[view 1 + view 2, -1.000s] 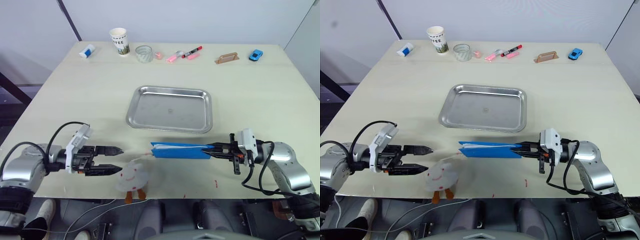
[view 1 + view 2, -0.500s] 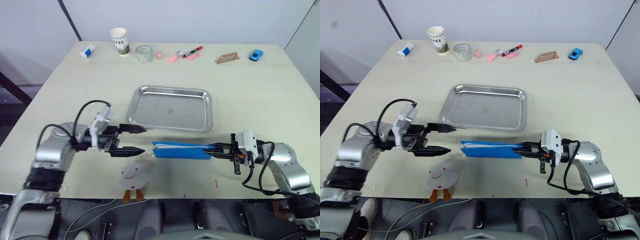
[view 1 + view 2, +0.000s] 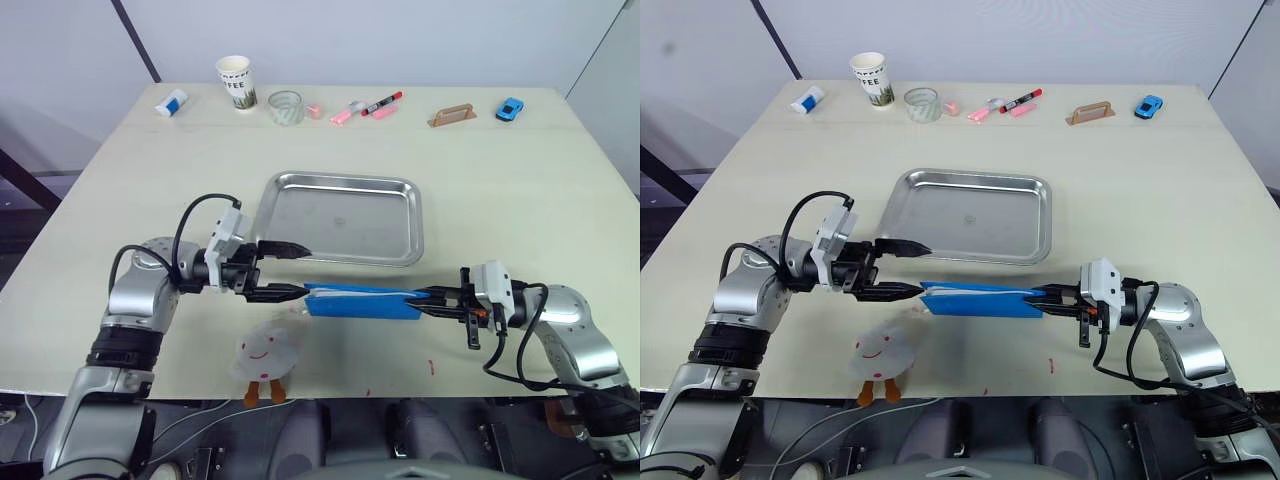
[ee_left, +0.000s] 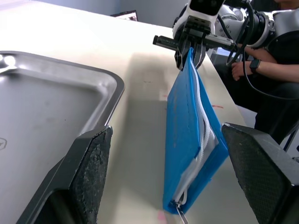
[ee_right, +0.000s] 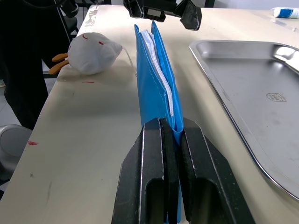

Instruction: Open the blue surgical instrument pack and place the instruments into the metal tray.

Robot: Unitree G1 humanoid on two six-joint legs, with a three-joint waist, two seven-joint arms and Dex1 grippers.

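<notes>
The blue surgical instrument pack (image 3: 362, 301) is held on edge above the surface (image 3: 520, 200), clamped at one end by the right gripper (image 3: 428, 297), whose fingers are closed on the fabric. The left gripper (image 3: 294, 270) is positioned at the opposite, zippered end of the pack with its fingers spread apart, one finger (image 3: 285, 248) toward the metal tray (image 3: 342, 216) and the other just beside the pack's corner. The metal tray is located just beyond both grippers, and a white plush toy (image 3: 268, 352) is located near the left gripper on the side away from the tray.
</notes>
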